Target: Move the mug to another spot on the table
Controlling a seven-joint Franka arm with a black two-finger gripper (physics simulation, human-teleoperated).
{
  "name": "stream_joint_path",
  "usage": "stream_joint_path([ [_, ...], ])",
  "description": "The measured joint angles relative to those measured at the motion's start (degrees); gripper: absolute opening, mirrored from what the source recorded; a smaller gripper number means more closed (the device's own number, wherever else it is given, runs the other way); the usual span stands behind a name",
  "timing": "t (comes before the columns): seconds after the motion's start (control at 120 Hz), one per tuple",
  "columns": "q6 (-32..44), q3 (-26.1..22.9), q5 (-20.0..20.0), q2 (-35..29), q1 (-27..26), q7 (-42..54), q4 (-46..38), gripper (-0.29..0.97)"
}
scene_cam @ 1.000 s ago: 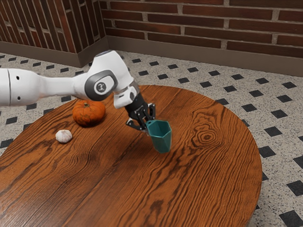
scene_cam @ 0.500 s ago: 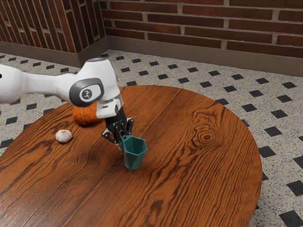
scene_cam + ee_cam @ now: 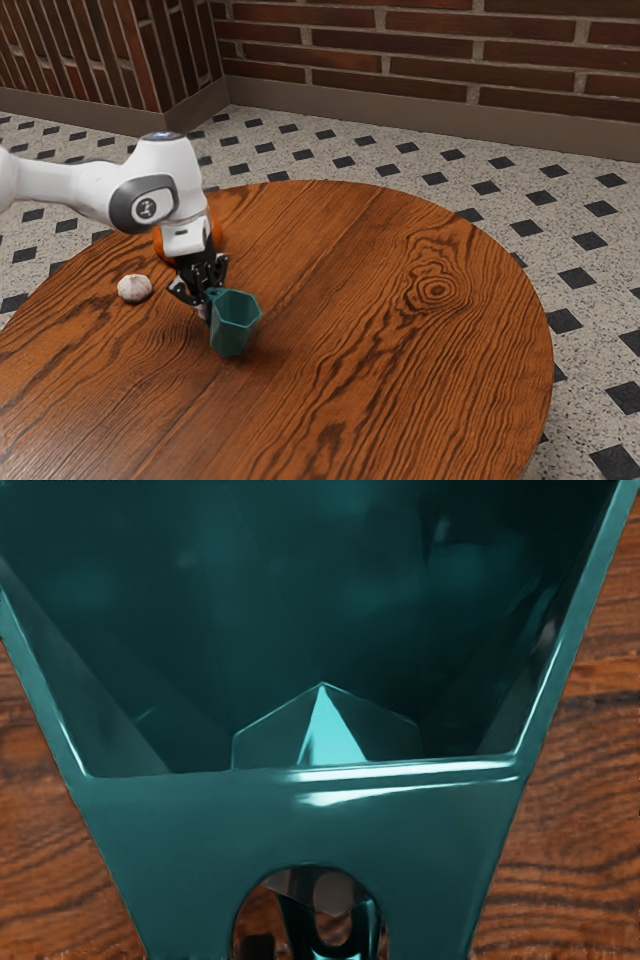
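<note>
Gripping mug (image 3: 234, 322) with pincer (image 3: 206, 299) clamped at its handle. Hanging tilted toward exterior view's right of pincer, close to desk (image 3: 400, 350)

Bright, even diffuse light, faint soft shadow under the mug (image 3: 234, 325) on the table (image 3: 420, 380), pale glare streaks along its glossy rim.
</note>
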Motion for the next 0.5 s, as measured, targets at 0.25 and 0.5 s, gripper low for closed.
stream_joint_path([
  [0.25, 0.3, 1.8, 2.0, 0.1, -0.1, -0.6, 1.9, -0.03],
  [0.5, 1.7, 1.7, 3.3, 1.2, -1.6, -1.0, 3.4, -0.03],
])
